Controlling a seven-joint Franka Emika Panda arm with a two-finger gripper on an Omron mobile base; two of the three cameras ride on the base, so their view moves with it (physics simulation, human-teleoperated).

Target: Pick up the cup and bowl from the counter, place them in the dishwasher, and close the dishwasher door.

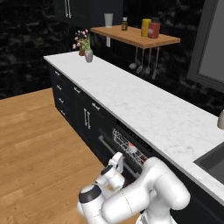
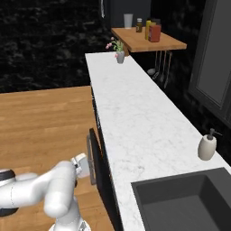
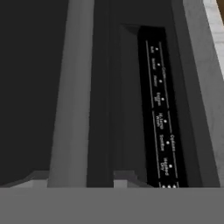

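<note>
Black cabinets run under the counter (image 1: 144,105), and the gripper (image 1: 117,160) sits low against the dishwasher door (image 2: 93,159), which stands nearly upright. Between the open fingers lies its grey bar handle (image 3: 72,96); right, the control strip (image 3: 161,113). The jaws are open; nothing visibly held.
</note>
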